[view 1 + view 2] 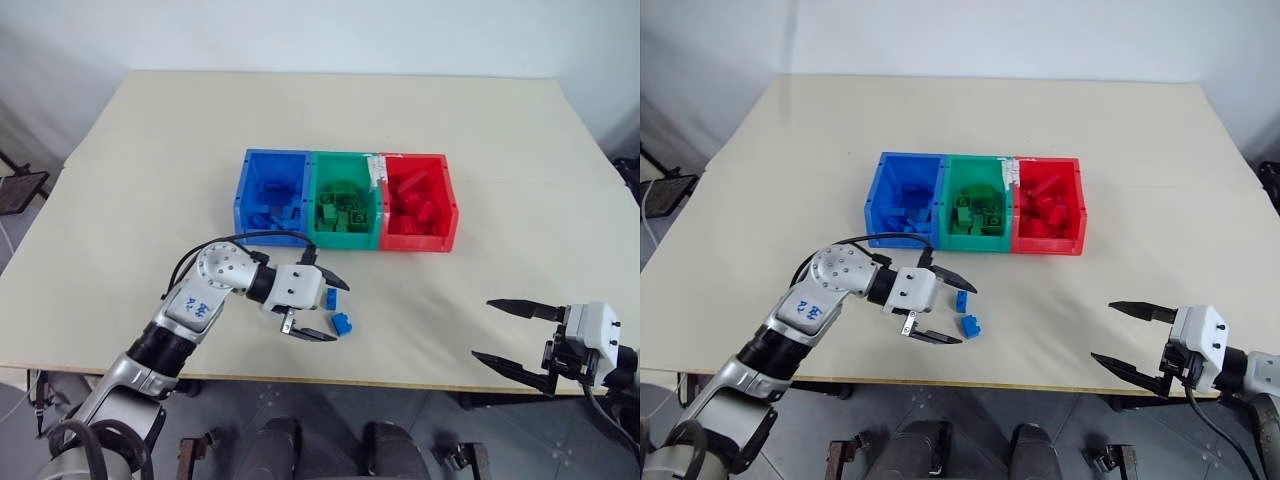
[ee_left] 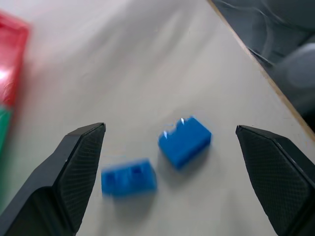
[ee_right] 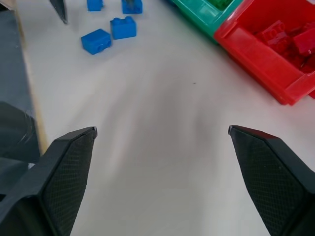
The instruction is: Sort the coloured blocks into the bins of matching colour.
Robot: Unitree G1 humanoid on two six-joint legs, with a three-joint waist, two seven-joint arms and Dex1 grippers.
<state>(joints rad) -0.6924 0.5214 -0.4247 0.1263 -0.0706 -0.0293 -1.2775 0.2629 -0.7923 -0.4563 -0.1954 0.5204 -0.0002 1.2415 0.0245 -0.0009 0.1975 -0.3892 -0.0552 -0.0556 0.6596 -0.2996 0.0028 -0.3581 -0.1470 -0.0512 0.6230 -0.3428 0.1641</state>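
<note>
We see silver arms with black sleeves, white wrists, a looping black cable, black textured fingers (image 2: 78,167), and blue markings, seemingly digits.

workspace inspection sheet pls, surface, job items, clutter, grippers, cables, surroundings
surface: pale table, bare apart from the job's things.
job's things: joined blue bin, green bin and red bin at mid-table, each holding bricks of its own colour; white tape on the green and red bins' shared wall; loose blue blocks near the front edge.
clutter: nothing seen.
grippers: left gripper open, fingers either side of the blue blocks; right gripper open, holding nothing, at the front edge.
cables: black cable looping over the left wrist.
surroundings: white wall behind; grey floor below the table edge.
</note>
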